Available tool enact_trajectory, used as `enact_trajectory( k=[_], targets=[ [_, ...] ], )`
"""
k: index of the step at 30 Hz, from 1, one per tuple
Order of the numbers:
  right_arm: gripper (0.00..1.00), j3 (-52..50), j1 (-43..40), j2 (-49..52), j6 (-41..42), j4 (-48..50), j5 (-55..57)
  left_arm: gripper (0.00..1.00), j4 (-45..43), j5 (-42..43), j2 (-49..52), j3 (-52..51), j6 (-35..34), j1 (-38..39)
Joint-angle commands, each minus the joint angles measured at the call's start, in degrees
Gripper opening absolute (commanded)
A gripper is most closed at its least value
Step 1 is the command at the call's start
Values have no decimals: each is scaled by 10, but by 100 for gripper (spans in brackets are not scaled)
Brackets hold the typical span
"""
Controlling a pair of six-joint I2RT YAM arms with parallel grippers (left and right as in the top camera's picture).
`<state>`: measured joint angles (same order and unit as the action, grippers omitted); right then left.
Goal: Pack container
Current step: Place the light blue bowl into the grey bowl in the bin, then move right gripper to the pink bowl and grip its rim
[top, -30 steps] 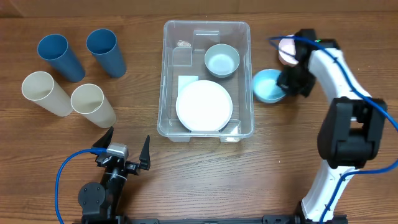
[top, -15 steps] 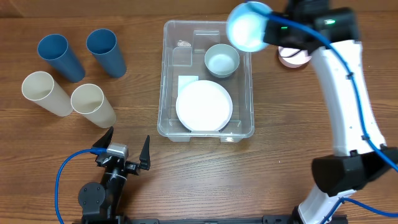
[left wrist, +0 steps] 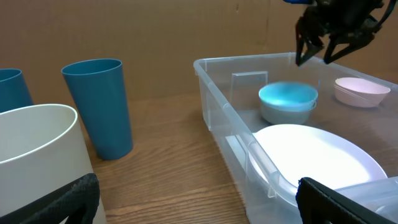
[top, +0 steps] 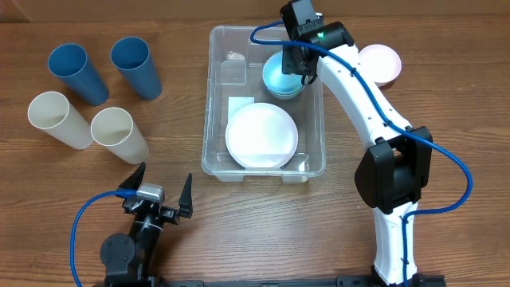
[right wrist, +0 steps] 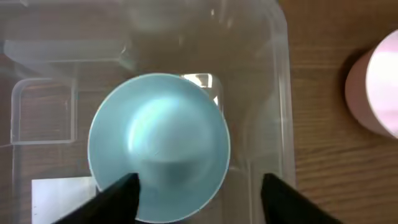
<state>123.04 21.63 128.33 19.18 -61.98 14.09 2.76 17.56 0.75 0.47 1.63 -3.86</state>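
The container [top: 209, 104] is a large clear bin in the middle of the table. It holds a white plate [top: 261, 135] and, at its far right corner, a light blue bowl [top: 279, 76] nested in a grey bowl [left wrist: 286, 113]. My right gripper [top: 296, 57] hovers just above that stack. In the right wrist view its jaws [right wrist: 200, 193] stand apart, with the blue bowl [right wrist: 158, 143] lying free below them. My left gripper [top: 164, 179] rests open near the front edge, left of the bin, holding nothing.
A pink bowl [top: 381, 64] sits on the table right of the bin. Two blue cups [top: 131, 65] and two cream cups [top: 118, 134] lie at the far left. Bare wood lies between the cups and the bin wall [left wrist: 217, 93].
My right arm lifted the blue bowl from the table right of the bin, carried it into the bin, set it on the grey bowl, and opened. The left arm stayed still.
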Motion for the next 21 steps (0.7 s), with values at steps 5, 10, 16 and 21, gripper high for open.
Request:
enact_trajectory(
  k=[5,10,16,21],
  targets=[
    [70,33,10,-25,-44,-27,17,100,0,0,-4,-2,-8,-4],
    [75,132,-10,-82,42,-96,20,100,0,0,-4,-2,-8,-4],
    [76,129,-184,-75,94,-136,-36,100,0,0,-4,-2,-8,-4],
    [76,123,-277,-8,93,-131,-66,100,0,0,-4,-2,-8,-4]
  ],
)
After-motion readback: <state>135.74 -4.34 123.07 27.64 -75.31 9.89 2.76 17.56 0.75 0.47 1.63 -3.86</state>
